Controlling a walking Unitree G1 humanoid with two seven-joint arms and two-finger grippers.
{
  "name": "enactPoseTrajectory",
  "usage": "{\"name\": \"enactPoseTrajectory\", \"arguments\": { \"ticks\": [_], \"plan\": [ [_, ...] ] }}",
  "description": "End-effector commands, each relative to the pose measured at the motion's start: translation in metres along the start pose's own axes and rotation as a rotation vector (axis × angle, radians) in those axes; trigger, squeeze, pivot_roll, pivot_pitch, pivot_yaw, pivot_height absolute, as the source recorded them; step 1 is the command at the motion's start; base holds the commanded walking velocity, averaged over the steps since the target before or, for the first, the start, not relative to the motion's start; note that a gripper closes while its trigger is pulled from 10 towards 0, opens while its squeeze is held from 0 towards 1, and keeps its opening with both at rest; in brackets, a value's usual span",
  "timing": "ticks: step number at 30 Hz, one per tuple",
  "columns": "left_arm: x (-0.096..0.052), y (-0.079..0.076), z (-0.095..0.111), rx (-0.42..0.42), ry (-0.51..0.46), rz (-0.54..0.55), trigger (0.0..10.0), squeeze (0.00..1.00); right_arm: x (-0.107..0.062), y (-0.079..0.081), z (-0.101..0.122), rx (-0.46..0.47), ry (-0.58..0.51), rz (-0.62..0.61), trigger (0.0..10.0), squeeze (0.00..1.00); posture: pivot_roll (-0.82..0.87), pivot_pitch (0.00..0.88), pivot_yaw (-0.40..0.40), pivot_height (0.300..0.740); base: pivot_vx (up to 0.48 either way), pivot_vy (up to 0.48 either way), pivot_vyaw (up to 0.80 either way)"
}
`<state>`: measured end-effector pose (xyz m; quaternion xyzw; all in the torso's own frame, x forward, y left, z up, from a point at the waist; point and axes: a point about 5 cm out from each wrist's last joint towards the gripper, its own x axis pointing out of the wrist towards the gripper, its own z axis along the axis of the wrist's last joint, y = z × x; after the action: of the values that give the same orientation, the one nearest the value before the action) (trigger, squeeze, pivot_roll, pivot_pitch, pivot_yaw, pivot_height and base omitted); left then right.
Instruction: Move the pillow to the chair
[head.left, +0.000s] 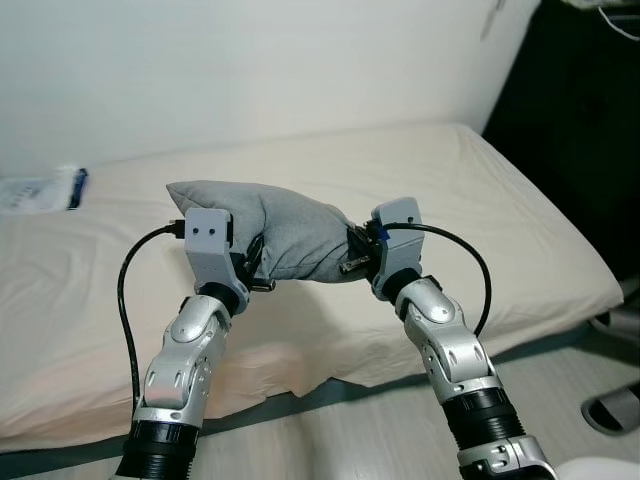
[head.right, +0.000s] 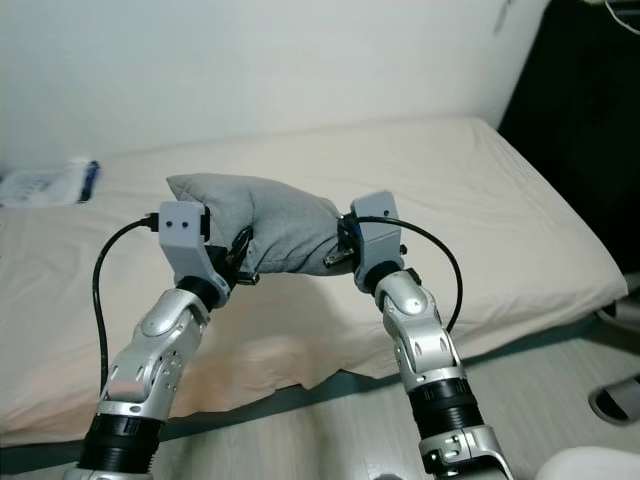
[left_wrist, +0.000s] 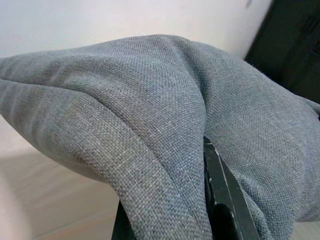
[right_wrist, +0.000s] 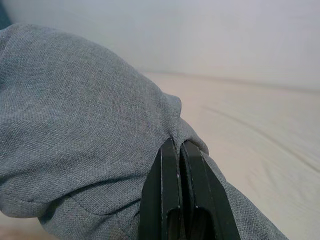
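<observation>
You see one grey pillow (head.left: 275, 235) held clear above the bed (head.left: 480, 220), its long axis running side to side between two grippers. The left gripper (head.left: 252, 262) has the pillow's left end, fabric bunched between its fingers (left_wrist: 220, 195), apparently clamped, though folds hide most of the grip. The right gripper (head.left: 352, 252) pinches the right corner, fingers (right_wrist: 172, 195) pressed together on cloth. One white packet (head.left: 40, 190) lies near the wall on the bed
</observation>
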<state>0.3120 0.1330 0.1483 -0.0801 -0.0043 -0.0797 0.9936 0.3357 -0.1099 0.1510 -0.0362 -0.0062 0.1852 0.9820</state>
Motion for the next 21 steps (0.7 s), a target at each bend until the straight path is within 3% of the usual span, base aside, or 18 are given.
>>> {"name": "enactPoseTrajectory", "arguments": {
  "ticks": [1, 21],
  "plan": [
    [-0.0034, 0.0145, 0.01, 0.016, -0.063, 0.078, 10.0, 0.0, -0.004, -0.0112, 0.0014, 0.001, -0.019, -0.054, 10.0, 0.0, 0.0, 0.097, 0.001, 0.74, 0.0, 0.0, 0.0],
    [-0.0033, 0.0134, 0.0107, 0.022, -0.067, 0.065, 10.0, 0.0, -0.004, -0.0109, 0.0011, 0.006, -0.019, -0.058, 10.0, 0.0, 0.0, 0.098, 0.005, 0.74, 0.0, 0.0, 0.0]
  ]
}}
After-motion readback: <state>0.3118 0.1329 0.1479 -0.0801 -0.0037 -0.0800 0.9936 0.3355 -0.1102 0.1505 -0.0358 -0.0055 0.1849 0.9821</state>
